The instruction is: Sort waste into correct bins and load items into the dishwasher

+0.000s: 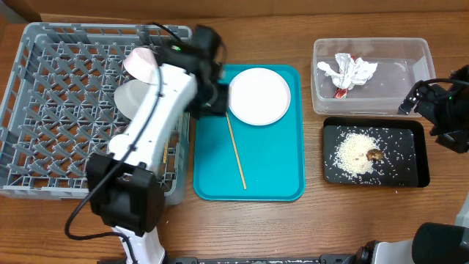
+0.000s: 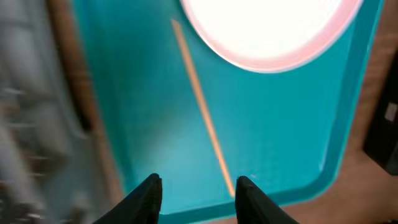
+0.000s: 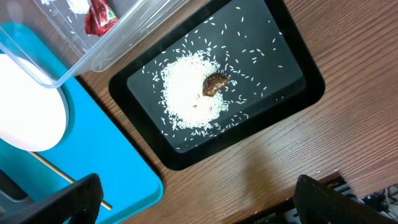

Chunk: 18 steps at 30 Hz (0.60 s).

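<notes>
A white plate [image 1: 259,95] and one wooden chopstick [image 1: 236,152] lie on the teal tray [image 1: 282,176]. My left gripper [image 2: 199,190] hangs open over the tray's left part, nothing between its fingers; the chopstick [image 2: 199,106] runs toward its right finger. The grey dish rack [image 1: 44,110] holds a pink-outside bowl [image 1: 143,62] and a grey bowl [image 1: 130,99]. The clear tub [image 1: 396,55] contains the napkin [image 1: 348,71] and red packet [image 1: 341,92]. Rice [image 3: 189,93] and a brown scrap [image 3: 215,83] lie in the black tray [image 3: 311,93]. My right gripper [image 3: 199,202] is wide open over bare wood.
The left arm [image 1: 157,110] stretches across the rack's right side to the teal tray's left edge. The right arm [image 1: 447,110] sits at the table's right edge beside the tub and black tray. Bare wood lies in front of the trays.
</notes>
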### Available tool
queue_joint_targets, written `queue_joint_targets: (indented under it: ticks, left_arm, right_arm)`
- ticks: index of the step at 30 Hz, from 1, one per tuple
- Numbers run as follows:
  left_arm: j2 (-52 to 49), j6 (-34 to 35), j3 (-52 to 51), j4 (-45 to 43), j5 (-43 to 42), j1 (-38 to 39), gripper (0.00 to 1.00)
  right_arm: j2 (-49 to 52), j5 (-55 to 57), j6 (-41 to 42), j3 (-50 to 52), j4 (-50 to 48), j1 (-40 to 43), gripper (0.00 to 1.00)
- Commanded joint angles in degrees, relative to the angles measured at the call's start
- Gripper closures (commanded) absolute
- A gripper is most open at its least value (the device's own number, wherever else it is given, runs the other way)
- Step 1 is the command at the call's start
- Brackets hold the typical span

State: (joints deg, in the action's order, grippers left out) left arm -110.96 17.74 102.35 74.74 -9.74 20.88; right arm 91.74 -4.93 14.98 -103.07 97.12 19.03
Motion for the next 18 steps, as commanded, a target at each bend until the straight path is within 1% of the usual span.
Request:
queue_joint_targets:
  ticks: [1, 3, 5, 6, 18]
  left_arm:
    - [-2.36, 7.65, -4.50, -2.08, -1.66, 4.79, 0.57]
    - [-4.15, 10.01, -7.78, -4.90, 0.28, 7.98, 0.58]
    - [-6.40, 12.35, -9.44, -5.97, 4.02, 10.23, 0.58]
    - [-7.17, 12.74, -9.64, -5.97, 4.48, 10.64, 0.58]
    - [-15.30, 12.70, -9.75, -5.79, 4.35, 11.02, 0.57]
  right_arm:
    - [-1.05, 0.11, -0.02, -1.16, -0.07, -0.04, 0.00]
    - [-1.05, 0.11, -0.02, -1.16, -0.07, -0.04, 0.00]
    - [-1.05, 0.11, -0.02, -1.16, -0.07, -0.04, 0.00]
    - [-1.05, 0.11, -0.02, -1.16, -0.07, -0.04, 0.00]
    - [-1.05, 0.13, -0.02, -1.16, -0.07, -0.04, 0.00]
